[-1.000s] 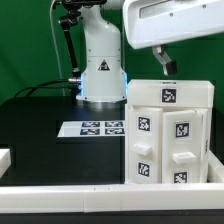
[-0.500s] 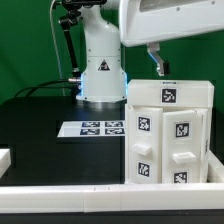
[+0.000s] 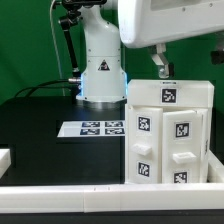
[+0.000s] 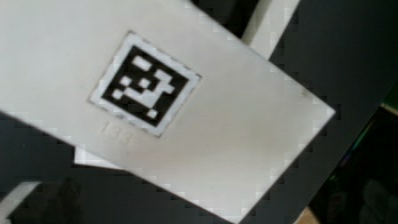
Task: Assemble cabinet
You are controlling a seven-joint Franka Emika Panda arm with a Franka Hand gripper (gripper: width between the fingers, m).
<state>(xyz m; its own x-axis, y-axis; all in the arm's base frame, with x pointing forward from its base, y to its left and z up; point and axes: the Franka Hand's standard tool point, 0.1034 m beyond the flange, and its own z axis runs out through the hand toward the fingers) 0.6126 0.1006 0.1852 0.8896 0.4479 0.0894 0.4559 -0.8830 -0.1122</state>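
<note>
The cabinet (image 3: pixel 168 135) is a large white box standing at the exterior view's right, its front showing two tall white doors marked with black-and-white tags. My gripper (image 3: pixel 160 66) hangs just above the cabinet's top toward its right end, not touching it. Both fingers show there. In the wrist view the cabinet's flat white top (image 4: pixel 214 150) with one square tag (image 4: pixel 143 85) fills the frame, and dark shapes sit far apart at the frame's two lower corners. The jaws look open and empty.
The marker board (image 3: pixel 92 129) lies on the black table left of the cabinet. The arm's white base (image 3: pixel 100 70) stands behind it. A long white rail (image 3: pixel 100 195) runs along the front edge, and a small white part (image 3: pixel 4 158) sits at the far left.
My gripper and wrist have shifted a little toward the exterior view's left above the cabinet's top. The cabinet has not moved.
</note>
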